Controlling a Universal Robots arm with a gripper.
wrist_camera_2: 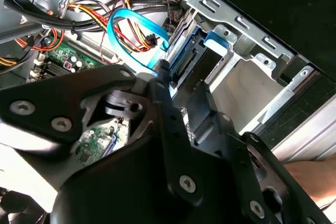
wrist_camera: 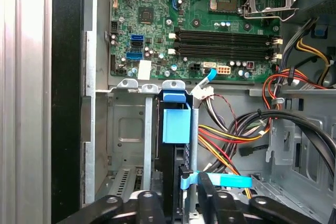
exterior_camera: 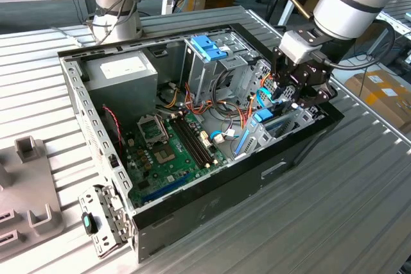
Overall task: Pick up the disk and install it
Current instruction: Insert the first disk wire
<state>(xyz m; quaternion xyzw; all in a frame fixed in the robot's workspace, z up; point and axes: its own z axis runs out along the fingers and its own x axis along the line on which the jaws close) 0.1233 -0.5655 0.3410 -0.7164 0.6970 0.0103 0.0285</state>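
Note:
The disk (wrist_camera: 175, 129) stands on edge in the metal drive bay (wrist_camera: 126, 129) at the case's front corner, at the exterior view's right. Its light-blue carrier (exterior_camera: 263, 117) shows at the end. My gripper (exterior_camera: 293, 99) hangs right over the bay, at the disk's end away from that blue piece. In the first wrist view the gripper (wrist_camera: 193, 195) sits just above the disk's upper edge. In the second wrist view the disk (wrist_camera_2: 191, 59) lies just beyond the gripper (wrist_camera_2: 181, 85). Whether the gripper touches the disk is not visible.
The open computer case (exterior_camera: 212, 187) lies on a ribbed metal table (exterior_camera: 359, 210). A blue data cable (wrist_camera: 218, 181) and bundled power wires (wrist_camera: 236, 135) run close beside the bay. A tall drive cage with a blue latch (exterior_camera: 209, 48) stands behind. Grey fixtures (exterior_camera: 29, 178) sit at the exterior view's left.

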